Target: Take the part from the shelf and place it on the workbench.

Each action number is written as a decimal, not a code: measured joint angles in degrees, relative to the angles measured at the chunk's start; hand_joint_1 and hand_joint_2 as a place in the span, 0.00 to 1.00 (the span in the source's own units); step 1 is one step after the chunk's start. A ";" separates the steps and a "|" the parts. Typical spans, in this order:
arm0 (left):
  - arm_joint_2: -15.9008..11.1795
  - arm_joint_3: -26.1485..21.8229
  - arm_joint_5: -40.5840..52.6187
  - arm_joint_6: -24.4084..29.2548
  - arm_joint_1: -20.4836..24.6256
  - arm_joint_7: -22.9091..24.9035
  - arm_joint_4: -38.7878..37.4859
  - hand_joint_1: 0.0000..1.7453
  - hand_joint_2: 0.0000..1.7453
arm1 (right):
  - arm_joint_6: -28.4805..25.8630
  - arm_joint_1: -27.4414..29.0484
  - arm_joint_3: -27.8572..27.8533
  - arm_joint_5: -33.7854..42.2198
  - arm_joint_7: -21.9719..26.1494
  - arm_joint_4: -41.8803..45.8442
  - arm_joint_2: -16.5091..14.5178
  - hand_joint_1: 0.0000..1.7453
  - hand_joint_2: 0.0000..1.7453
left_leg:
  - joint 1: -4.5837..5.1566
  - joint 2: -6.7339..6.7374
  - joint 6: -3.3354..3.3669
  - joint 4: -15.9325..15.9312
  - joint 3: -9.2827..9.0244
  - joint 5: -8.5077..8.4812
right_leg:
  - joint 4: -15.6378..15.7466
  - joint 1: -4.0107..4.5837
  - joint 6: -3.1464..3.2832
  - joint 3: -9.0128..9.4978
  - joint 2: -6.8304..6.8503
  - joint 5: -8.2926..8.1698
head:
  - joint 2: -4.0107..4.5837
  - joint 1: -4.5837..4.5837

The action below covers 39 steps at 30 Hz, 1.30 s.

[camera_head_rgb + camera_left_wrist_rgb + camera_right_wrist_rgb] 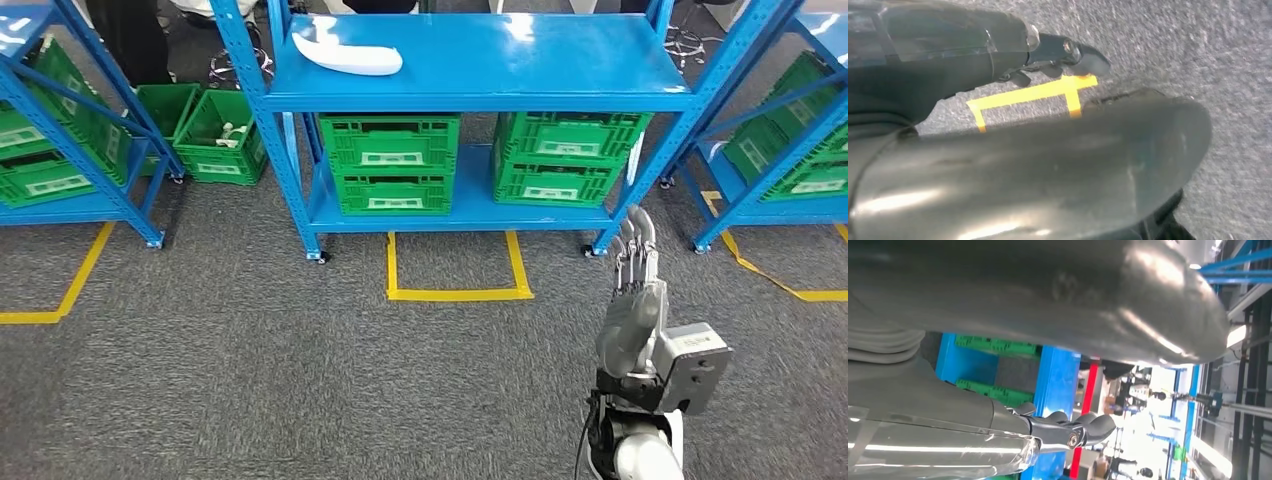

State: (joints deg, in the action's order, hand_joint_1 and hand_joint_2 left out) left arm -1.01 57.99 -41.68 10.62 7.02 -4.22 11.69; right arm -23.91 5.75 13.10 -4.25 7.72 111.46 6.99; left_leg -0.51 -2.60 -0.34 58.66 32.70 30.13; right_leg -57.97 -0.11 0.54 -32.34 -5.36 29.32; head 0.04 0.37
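One white part (345, 52) on the blue shelf (480, 70), right hand (633, 300) empty, well apart.

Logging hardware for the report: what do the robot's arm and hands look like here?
The right hand has dark segmented fingers with silver links and a grey ribbed back. Behind it a grey box at the wrist carries a white label, with a black cable beside the silver-white forearm. The left hand has a thick glossy grey thumb and darker fingers.

A silver-grey robot right hand (634, 300) with dark, jointed metal fingers (636, 245) is seen on a silver forearm. A grey box-shaped wrist module (695, 365) bearing a white label is fitted beside it, and a black cable (583, 445) is routed along the arm. The glossy grey thumb cover (1058, 295) and a screw-pinned dark fingertip (1083, 432) are shown close up.
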 joint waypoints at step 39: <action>0.36 0.00 -0.44 0.22 0.17 1.63 0.02 0.00 0.00 | 0.69 -0.96 -0.02 -0.49 -0.18 -0.02 -0.20 0.00 0.00 | 0.07 3.43 2.22 -2.88 -2.67 -0.46 | -6.61 -0.47 -2.22 -2.81 3.50 4.06 | 0.00 -0.71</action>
State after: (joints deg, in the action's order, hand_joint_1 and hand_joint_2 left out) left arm -0.65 57.99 -42.12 10.84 7.19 -2.59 11.72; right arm -23.22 4.79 13.08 -4.74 7.54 111.44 6.79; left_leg -0.44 0.84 1.88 55.79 30.04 29.67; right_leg -64.59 -0.59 -1.68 -35.15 -1.87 33.39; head 0.04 -0.34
